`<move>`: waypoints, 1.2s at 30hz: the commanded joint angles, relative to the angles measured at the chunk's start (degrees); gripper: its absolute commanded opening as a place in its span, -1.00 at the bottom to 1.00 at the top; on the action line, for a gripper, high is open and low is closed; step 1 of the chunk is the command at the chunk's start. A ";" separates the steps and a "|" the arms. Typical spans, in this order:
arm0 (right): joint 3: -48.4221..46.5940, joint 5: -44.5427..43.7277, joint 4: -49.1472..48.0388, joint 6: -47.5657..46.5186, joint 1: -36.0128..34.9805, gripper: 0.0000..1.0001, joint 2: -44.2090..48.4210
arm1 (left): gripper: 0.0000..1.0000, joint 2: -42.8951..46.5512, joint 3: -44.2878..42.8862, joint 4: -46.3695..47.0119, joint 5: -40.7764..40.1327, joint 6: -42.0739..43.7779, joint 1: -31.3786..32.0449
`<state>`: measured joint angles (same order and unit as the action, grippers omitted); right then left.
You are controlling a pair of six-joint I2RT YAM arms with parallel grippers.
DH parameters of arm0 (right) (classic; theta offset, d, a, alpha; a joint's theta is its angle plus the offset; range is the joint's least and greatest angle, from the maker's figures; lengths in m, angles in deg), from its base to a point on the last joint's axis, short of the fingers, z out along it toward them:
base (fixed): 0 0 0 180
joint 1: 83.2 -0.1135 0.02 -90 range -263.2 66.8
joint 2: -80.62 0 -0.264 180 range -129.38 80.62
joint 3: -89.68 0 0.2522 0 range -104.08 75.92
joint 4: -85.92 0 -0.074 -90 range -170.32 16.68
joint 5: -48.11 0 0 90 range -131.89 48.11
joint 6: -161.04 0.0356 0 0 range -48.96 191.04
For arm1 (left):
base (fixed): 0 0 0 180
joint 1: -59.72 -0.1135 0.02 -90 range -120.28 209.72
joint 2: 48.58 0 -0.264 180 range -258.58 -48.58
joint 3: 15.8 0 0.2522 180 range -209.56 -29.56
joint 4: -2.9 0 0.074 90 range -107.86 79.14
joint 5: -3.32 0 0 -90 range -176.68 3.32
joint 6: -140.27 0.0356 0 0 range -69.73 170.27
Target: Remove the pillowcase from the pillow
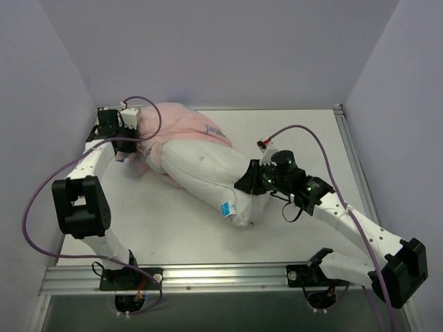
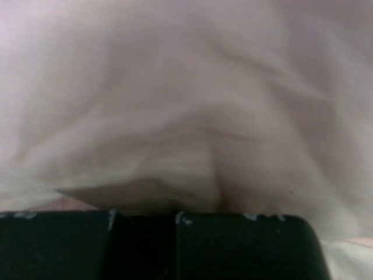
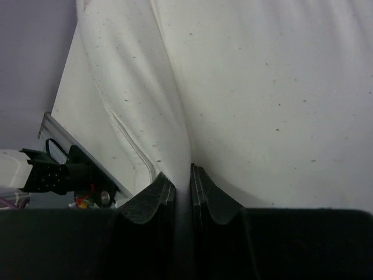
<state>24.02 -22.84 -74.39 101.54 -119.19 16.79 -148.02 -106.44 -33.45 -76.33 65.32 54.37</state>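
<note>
Right hand pinches pillow near its blue-and-white label, possibly lettered, unreadable.

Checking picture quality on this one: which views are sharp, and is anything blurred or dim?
Top external: sharp and evenly lit, pillow and pillowcase clear, only soft shadows under the arms. Left wrist: wholly out of focus, pale pink pillowcase fabric filling the frame. Right wrist: crisp on the pillow's specks and seam, but the right gripper is dark, underlit.
</note>
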 commanded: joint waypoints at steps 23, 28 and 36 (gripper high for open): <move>19.91 4.07 -9.54 9.49 -12.70 -1.00 -9.47 | 0.87 12.89 -9.76 -14.16 5.06 11.66 28.44; 20.61 3.45 -9.19 10.80 -13.14 -1.00 -8.94 | 0.89 -1.95 -18.99 -13.97 0.46 13.08 34.43; 23.68 1.70 -7.78 14.06 -13.41 -1.00 -5.16 | -0.96 -10.07 -26.21 -14.79 -5.33 8.96 30.15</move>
<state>44.20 -21.68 -92.95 113.26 -131.36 11.26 -158.09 -130.29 -50.68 -74.75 76.77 88.21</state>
